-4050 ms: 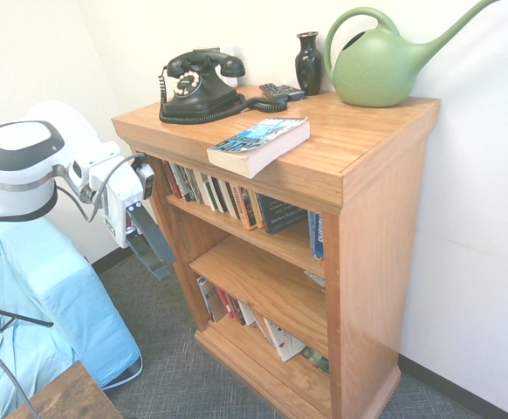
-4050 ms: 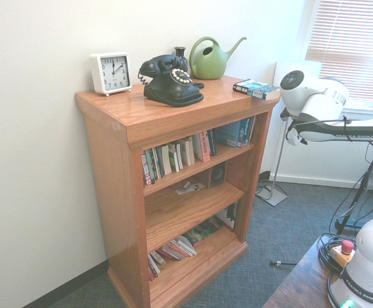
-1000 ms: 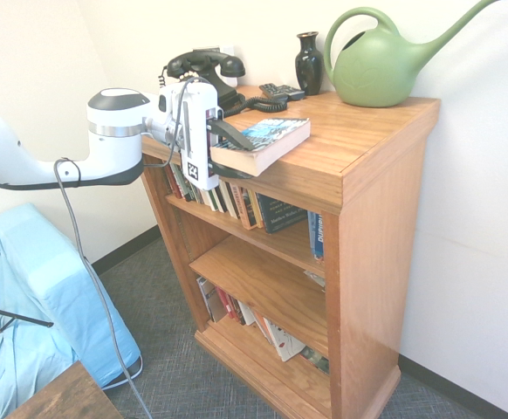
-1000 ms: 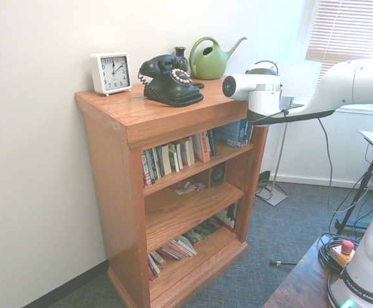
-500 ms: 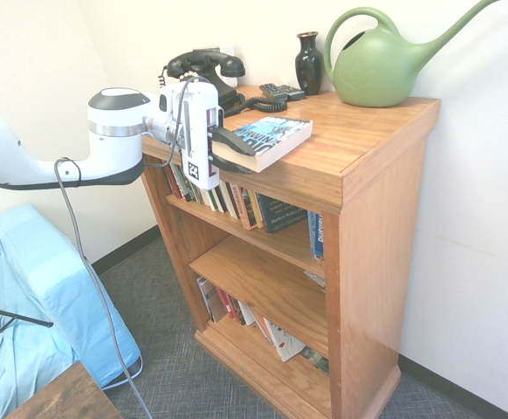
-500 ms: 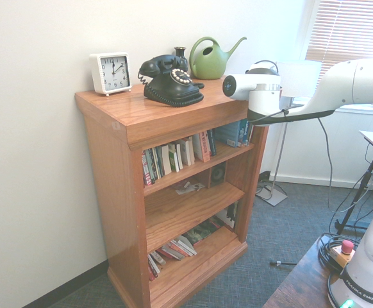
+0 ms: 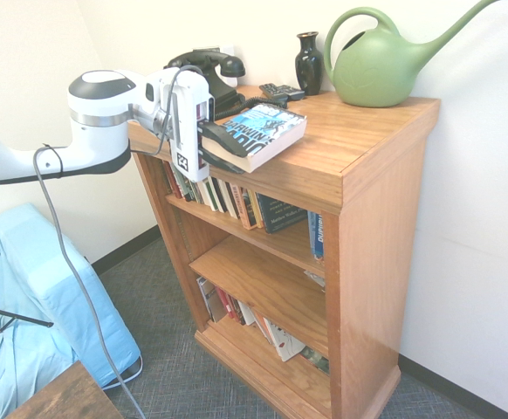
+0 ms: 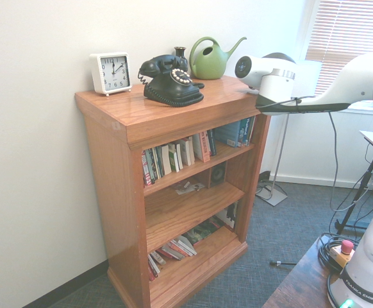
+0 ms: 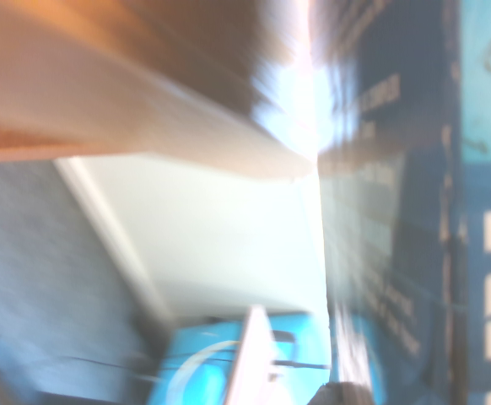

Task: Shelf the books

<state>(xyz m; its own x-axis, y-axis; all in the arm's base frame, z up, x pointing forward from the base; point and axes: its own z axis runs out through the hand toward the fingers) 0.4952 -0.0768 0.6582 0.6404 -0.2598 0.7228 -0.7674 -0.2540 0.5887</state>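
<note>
The book [image 7: 259, 134], a thick paperback with a blue-and-white cover and cream page edges, is tilted over the top of the orange-brown shelf [image 7: 369, 166], its near end raised off the wood. My gripper [image 7: 226, 147] is shut on that near end, one dark finger above the cover and one below the pages. The wrist view is blurred; it shows the book's blue cover [image 9: 414, 211] beside the shelf's wooden edge [image 9: 77, 84]. In the second exterior view my wrist [image 8: 271, 74] hides the book and the fingers.
On the shelf top stand a black rotary phone [image 7: 200, 78], a dark vase [image 7: 308, 61], a green watering can [image 7: 378, 63] and a white clock [image 8: 110, 72]. A row of books [image 7: 228, 194] fills the upper shelf. A blue-covered object [image 7: 27, 297] sits below the arm.
The gripper has shut on the book's near end and lifted it. The arm has moved up and slightly away from the shelf, tilting the book.
</note>
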